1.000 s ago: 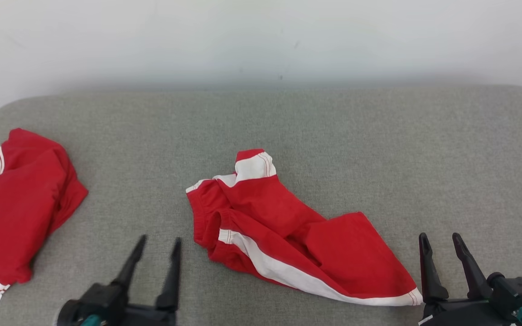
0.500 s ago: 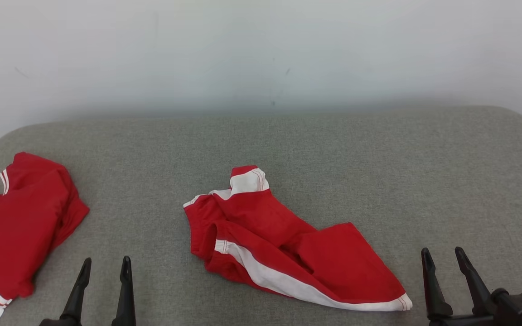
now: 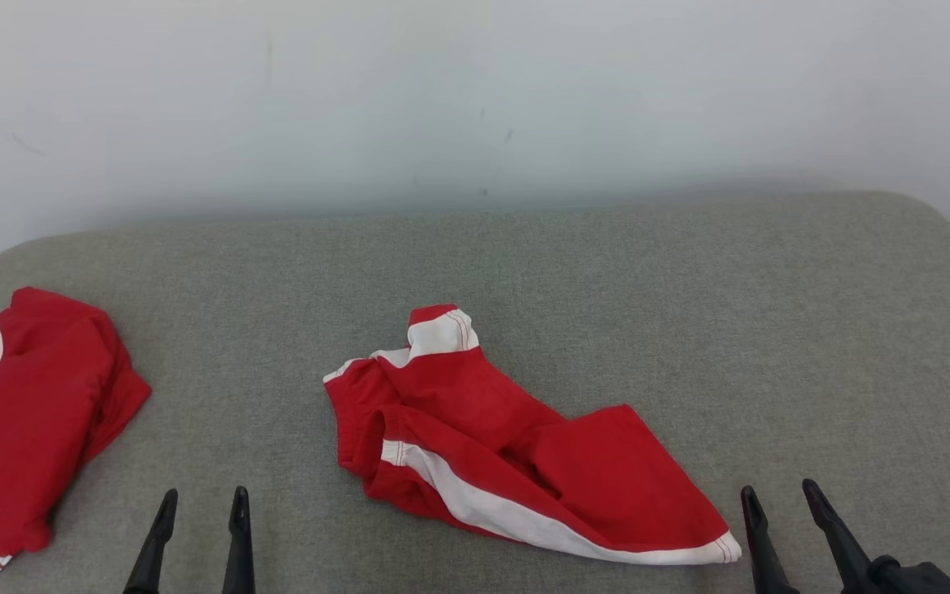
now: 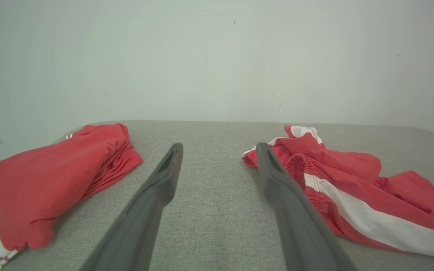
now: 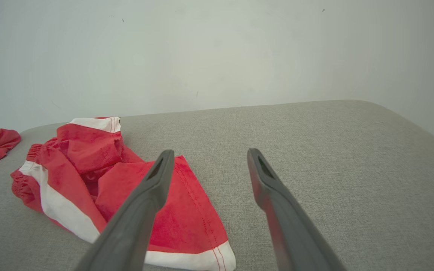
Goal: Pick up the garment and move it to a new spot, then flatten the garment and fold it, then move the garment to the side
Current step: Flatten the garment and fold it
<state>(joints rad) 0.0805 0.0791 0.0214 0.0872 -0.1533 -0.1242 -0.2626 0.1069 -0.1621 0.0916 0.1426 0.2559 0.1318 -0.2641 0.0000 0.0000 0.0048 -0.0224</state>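
While both arms hover at the near edge, a pale wall (image 3: 475, 99) backs a grey padded surface (image 3: 607, 272), and the garment (image 3: 483, 429), a crumpled pair of red shorts with white side stripes, lies at the surface's centre, neither flattened nor folded. A second red garment (image 3: 21, 429) sits bunched at 9 o'clock, well apart from it. The left gripper (image 3: 203, 495) at 7 o'clock and the right gripper (image 3: 780, 489) at 5 o'clock both have their fingers spread wide and hold nothing. The cloth looks thin, light and limp, likely to sag and slide rather than keep a shape. The gathered waistband (image 3: 359, 429) at the heap's 9 o'clock and the white-trimmed hem corner (image 3: 718, 549) at its 4 o'clock look like the firmest places to pinch.
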